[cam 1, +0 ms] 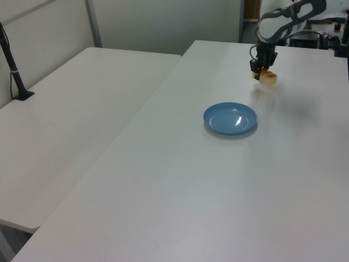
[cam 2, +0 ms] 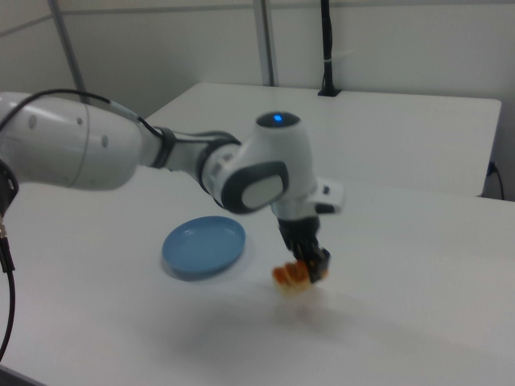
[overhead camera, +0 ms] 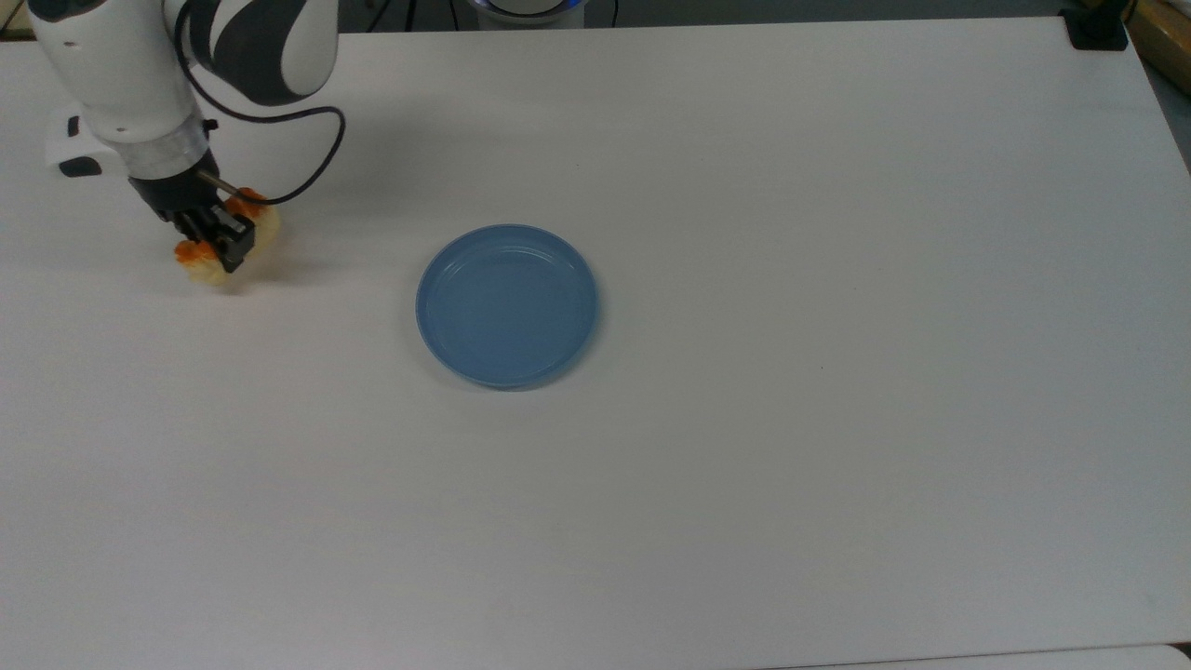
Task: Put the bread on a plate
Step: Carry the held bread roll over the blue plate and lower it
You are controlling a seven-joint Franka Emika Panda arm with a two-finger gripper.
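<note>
The bread (overhead camera: 207,270) (cam 1: 268,79) (cam 2: 287,280) is a pale cream roll with orange-brown bumps. My gripper (overhead camera: 223,237) (cam 1: 258,72) (cam 2: 311,268) is shut on it across its middle. In the right view the roll hangs a little above the white table, with its shadow beneath. The blue plate (overhead camera: 507,305) (cam 1: 230,118) (cam 2: 203,245) lies empty near the table's middle, well off to the top view's right of the roll. Part of the roll is hidden behind the black fingers.
A black cable (overhead camera: 316,158) loops from the arm's wrist near the roll. A black fixture (overhead camera: 1096,28) sits at the table's far corner on the top view's right. A second white table (cam 1: 82,103) with a black post (cam 1: 12,63) adjoins on the left view's left.
</note>
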